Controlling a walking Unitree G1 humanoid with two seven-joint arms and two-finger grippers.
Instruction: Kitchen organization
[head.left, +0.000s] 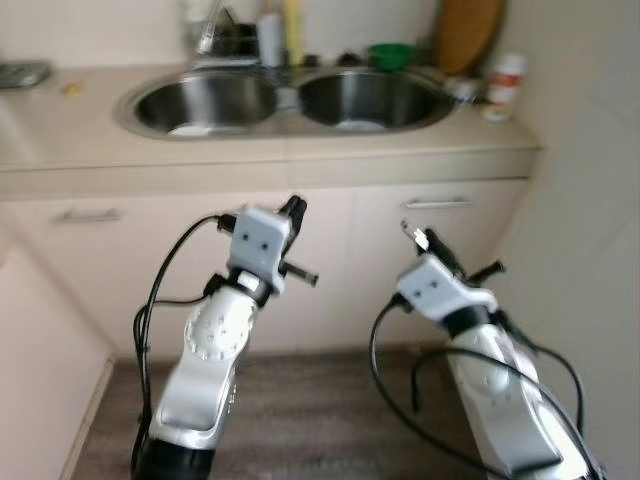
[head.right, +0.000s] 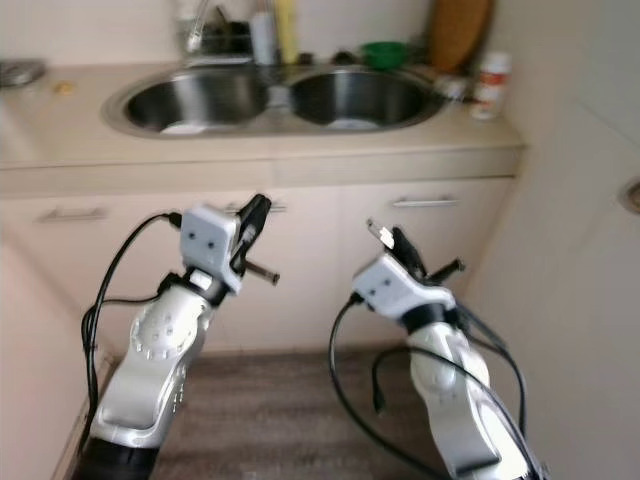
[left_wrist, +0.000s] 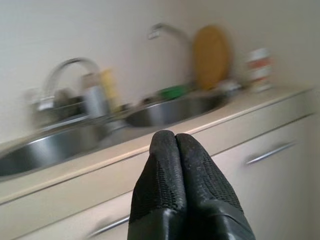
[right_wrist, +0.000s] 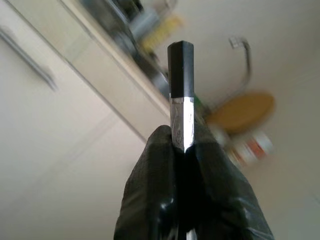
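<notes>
Both grippers are hanging short of the double sink (head.left: 285, 100): right gripper (right_wrist: 184, 145) is clamping a knife (right_wrist: 181, 95), left gripper (left_wrist: 175, 145) is pressing together, empty.

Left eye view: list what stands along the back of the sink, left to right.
Faucet → grey bottle → yellow bottle → green bowl → wooden board → white jar, which sits on the counter right of the sink.
</notes>
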